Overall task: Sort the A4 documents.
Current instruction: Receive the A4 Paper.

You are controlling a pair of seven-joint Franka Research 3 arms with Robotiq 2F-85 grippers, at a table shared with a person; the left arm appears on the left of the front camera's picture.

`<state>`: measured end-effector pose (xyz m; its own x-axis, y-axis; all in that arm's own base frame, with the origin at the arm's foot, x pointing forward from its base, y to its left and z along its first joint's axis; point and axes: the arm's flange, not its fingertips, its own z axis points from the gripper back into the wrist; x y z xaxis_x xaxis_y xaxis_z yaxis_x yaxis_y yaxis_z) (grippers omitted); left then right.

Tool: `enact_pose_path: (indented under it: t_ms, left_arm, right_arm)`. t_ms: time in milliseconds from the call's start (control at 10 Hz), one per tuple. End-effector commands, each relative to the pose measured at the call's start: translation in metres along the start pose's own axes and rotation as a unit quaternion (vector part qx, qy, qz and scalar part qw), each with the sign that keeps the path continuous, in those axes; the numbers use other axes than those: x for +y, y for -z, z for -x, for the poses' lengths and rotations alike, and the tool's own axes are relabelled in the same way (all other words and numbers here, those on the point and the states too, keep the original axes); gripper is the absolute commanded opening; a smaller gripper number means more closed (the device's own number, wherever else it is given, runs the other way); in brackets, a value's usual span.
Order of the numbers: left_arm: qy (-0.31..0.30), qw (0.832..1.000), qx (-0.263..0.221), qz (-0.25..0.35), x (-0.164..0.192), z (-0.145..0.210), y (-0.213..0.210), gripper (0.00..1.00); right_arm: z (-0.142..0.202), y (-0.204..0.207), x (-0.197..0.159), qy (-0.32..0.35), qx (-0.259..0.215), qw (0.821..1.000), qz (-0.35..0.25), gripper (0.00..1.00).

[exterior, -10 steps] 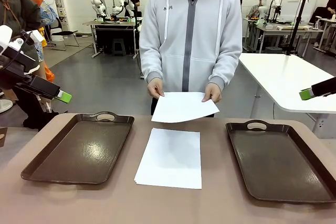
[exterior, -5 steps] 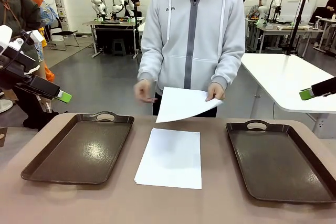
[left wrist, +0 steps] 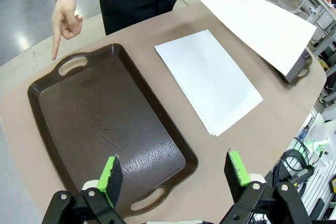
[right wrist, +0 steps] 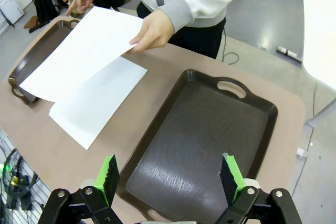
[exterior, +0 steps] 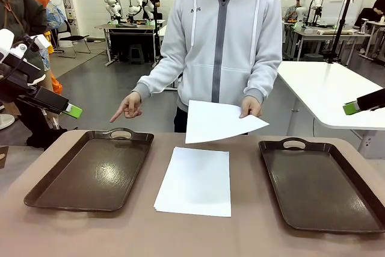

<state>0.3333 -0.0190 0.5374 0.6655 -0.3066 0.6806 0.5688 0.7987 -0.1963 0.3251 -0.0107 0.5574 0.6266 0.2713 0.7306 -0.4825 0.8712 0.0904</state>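
Observation:
A stack of white A4 documents lies flat in the middle of the table, between two dark brown trays. The person holds one more sheet in one hand above the table's far edge, and points a finger of the other hand down at the left tray. The stack and the held sheet also appear in the left wrist view, as do the stack and the sheet in the right wrist view. My left gripper hangs open over the left tray's near end. My right gripper is open above the right tray.
The right tray and the left tray are both bare inside. The brown table has free room in front of the stack. A white table stands behind at the right. Green fingertip pads of my left arm stick in from the left edge.
The person let go of the sheet with one hand and swung that hand out to point at the left tray. The sheet shifted slightly right. Both arms stayed still.

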Motion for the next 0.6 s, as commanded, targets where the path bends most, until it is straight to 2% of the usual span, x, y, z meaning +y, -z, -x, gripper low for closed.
enact_pose_path:
  t_ms: [0, 500]
  left_arm:
    - [0.003, 1.000, -0.002, 0.000, 0.0010, -0.0002, 0.0001, 1.00]
    - [0.003, 1.000, -0.002, 0.000, 0.0010, -0.0002, 0.0001, 1.00]
  right_arm:
    - [0.0000, 0.0002, 0.0001, 0.000, -0.002, 1.000, -0.005, 1.00]
    - [0.0000, 0.0002, 0.0001, 0.000, -0.002, 1.000, -0.005, 1.00]
